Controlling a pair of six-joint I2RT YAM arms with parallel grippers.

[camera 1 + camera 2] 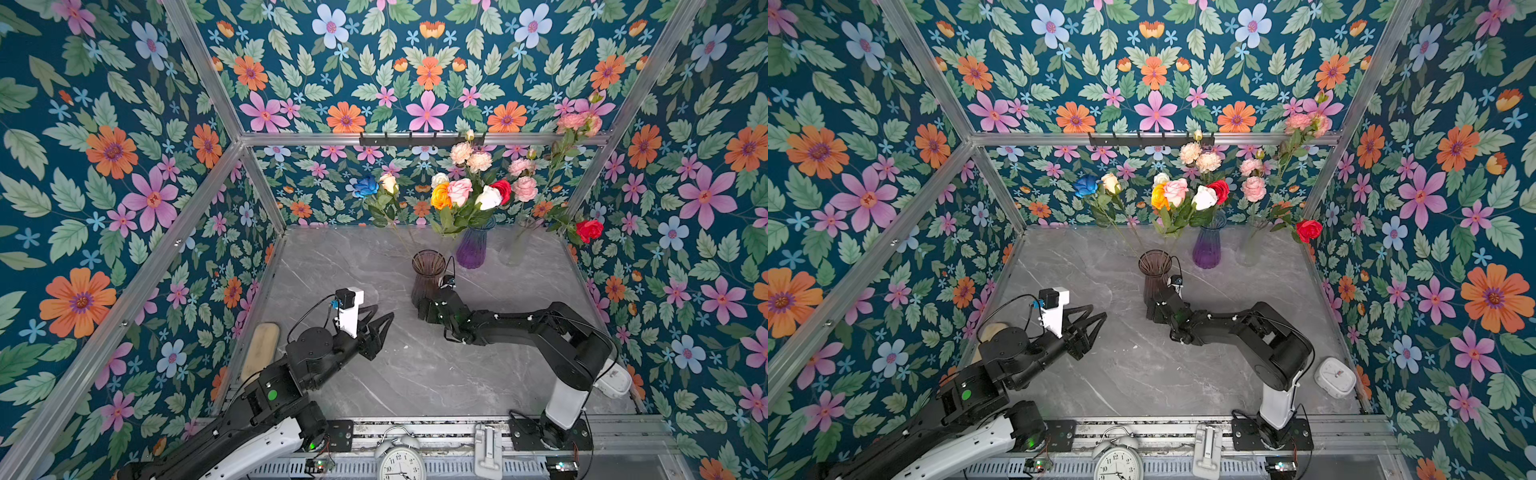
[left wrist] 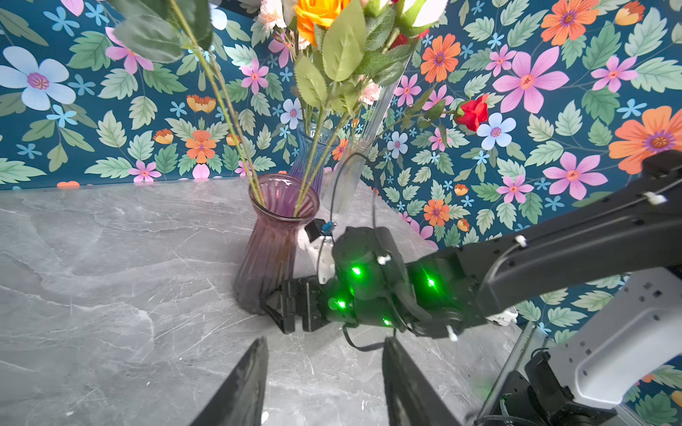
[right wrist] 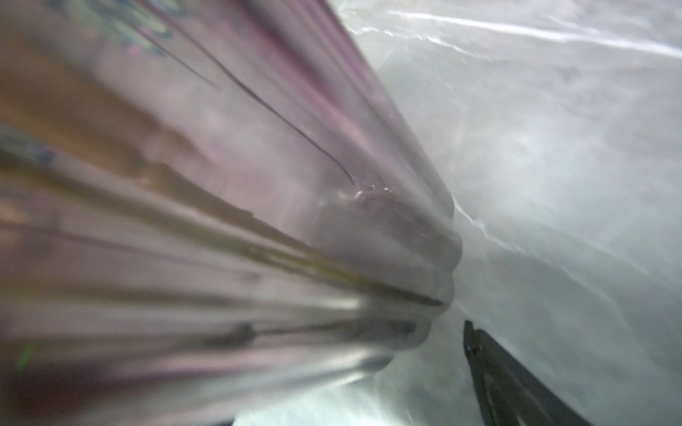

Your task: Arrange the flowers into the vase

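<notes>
A ribbed pink-brown glass vase point(image 1: 428, 276) point(image 1: 1154, 272) point(image 2: 275, 239) stands mid-table with several flowers' stems in it, among them a blue rose point(image 1: 365, 185) and a cream rose point(image 1: 389, 183). My right gripper point(image 1: 419, 305) point(image 2: 275, 308) lies on its side against the vase's base, open. The blurred glass point(image 3: 258, 221) fills the right wrist view, with a gap to the one finger point(image 3: 487, 369) that shows. My left gripper point(image 1: 384, 316) point(image 1: 1098, 311) point(image 2: 324, 343) hovers open and empty over the table, pointing at the vase.
Behind stand a purple vase point(image 1: 471, 249) with pale pink blooms and a clear vase point(image 1: 519, 245) with pink blooms and a red rose point(image 1: 589, 230). An alarm clock point(image 1: 401, 461) sits at the front rail, a white clock point(image 1: 1335, 376) at the right, a wooden board point(image 1: 262, 349) at the left.
</notes>
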